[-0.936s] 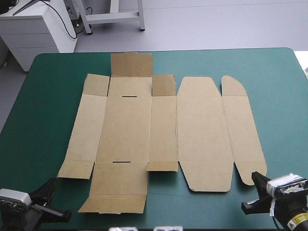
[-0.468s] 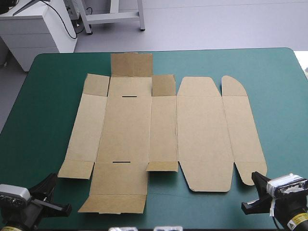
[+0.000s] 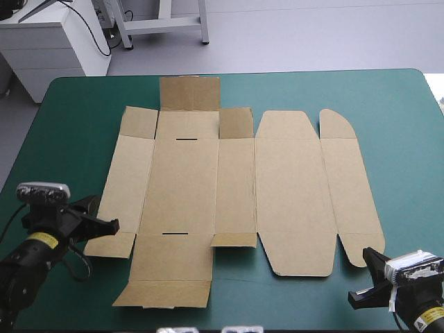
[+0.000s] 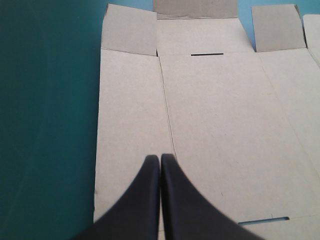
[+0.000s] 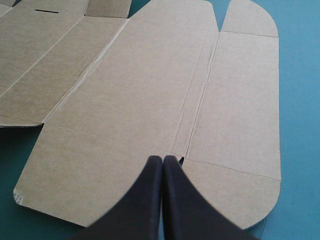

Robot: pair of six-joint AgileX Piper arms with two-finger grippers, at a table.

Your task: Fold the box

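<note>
The brown box [image 3: 229, 187] lies as a flat cut sheet across the middle of the table, all its flaps down. Two thin slots [image 3: 186, 139] mark its base panel. My left gripper [image 3: 111, 224] is shut and empty at the sheet's near-left corner flap. In the left wrist view this gripper [image 4: 160, 158] hangs over the fold between the left side panel and the base of the box [image 4: 215, 110]. My right gripper [image 3: 355, 297] is shut and empty off the near-right corner. In the right wrist view it [image 5: 162, 159] points over the rounded near lid flap of the box [image 5: 135, 90].
Teal-green cover [image 3: 62, 139] shows in wide bands to the left and right of the sheet and in a narrow strip along the table's near edge. The far tab of the box reaches close to the table's far edge [image 3: 277, 71].
My left arm has risen from the near-left corner and moved forward to the sheet's near-left flap. The right arm and the box have stayed still.
</note>
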